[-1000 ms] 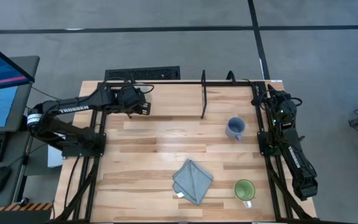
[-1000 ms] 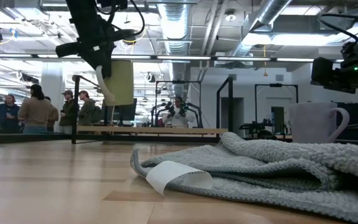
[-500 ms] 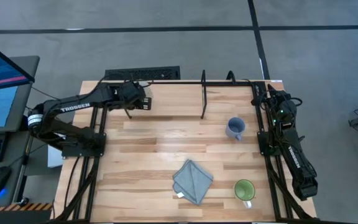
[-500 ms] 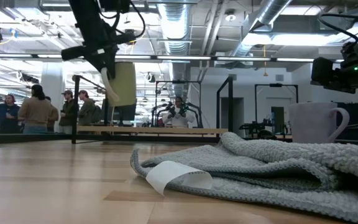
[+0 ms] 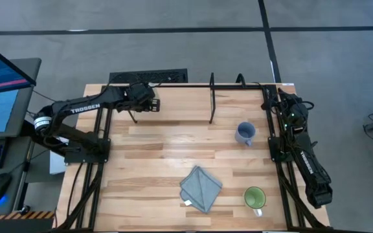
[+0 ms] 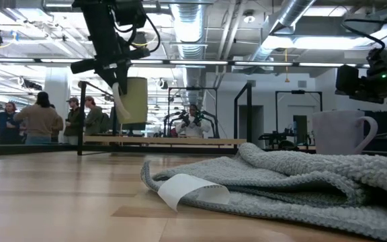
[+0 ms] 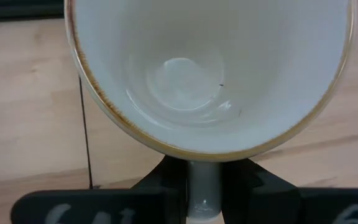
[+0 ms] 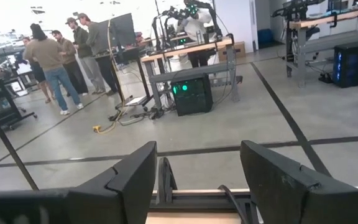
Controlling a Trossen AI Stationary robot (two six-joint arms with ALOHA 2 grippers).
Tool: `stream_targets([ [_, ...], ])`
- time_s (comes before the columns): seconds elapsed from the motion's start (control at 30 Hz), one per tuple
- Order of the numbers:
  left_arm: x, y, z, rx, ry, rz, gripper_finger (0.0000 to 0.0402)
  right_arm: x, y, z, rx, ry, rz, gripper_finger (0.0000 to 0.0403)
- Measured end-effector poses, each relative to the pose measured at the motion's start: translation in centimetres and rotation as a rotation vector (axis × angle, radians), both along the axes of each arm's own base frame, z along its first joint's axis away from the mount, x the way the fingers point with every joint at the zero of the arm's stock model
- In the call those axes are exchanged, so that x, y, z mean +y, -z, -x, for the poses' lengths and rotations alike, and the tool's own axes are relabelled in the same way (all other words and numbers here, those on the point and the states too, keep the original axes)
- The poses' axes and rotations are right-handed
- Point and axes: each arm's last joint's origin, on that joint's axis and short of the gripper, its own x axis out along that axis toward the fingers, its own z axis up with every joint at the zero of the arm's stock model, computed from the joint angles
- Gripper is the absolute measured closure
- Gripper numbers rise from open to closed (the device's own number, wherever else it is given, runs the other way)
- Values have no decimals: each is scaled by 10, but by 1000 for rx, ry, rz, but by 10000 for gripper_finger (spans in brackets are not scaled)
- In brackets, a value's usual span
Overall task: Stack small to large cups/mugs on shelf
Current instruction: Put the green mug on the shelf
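Three mugs are in play, placed here against the shelf [image 5: 212, 97], whose black frame runs along the table's far edge with a post reaching toward the table's middle. The cream mug [image 7: 210, 74] is held off the wood by the left gripper [image 5: 149, 103], left of the shelf's post and near the far edge. In the left wrist view the fingers [image 7: 166, 186] are pinched on the mug's handle, and the mug's open mouth faces the camera, showing a brown rim and pale inside. In the low view the same mug [image 6: 132, 101] hangs from the gripper [image 6: 117, 81] above the shelf's board [image 6: 160, 141].

The blue-grey mug [image 5: 244, 133] stands on the table [image 5: 154, 162] just right of the post and a little nearer the front. The green mug [image 5: 255, 198] sits well in front of the shelf, by the table's front right corner. A cloth [image 5: 201, 188] lies left of the green mug, also well in front of the shelf.

The right gripper [image 5: 272, 97] waits well to the right of the shelf, by the far right corner; in the right wrist view its fingers [image 8: 135, 180] stand spread apart around nothing. People [image 8: 61, 56] stand in the room beyond.
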Motion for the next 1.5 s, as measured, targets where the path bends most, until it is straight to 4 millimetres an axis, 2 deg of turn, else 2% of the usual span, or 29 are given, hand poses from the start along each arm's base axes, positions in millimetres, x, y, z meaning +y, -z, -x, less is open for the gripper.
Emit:
stream_targets([
  [0.47,-1,3,2,-1,-84,30,360,-1,2,0,6,0,-23,147],
  [0.83,12,27,-15,64,-64,69,360,-1,2,0,7,1,-22,147],
  [1.37,16,28,-12,59,-76,100,360,-1,2,0,15,1,-21,147],
  [1.5,18,27,-10,39,-107,124,328,-1,2,0,15,1,-20,147],
])
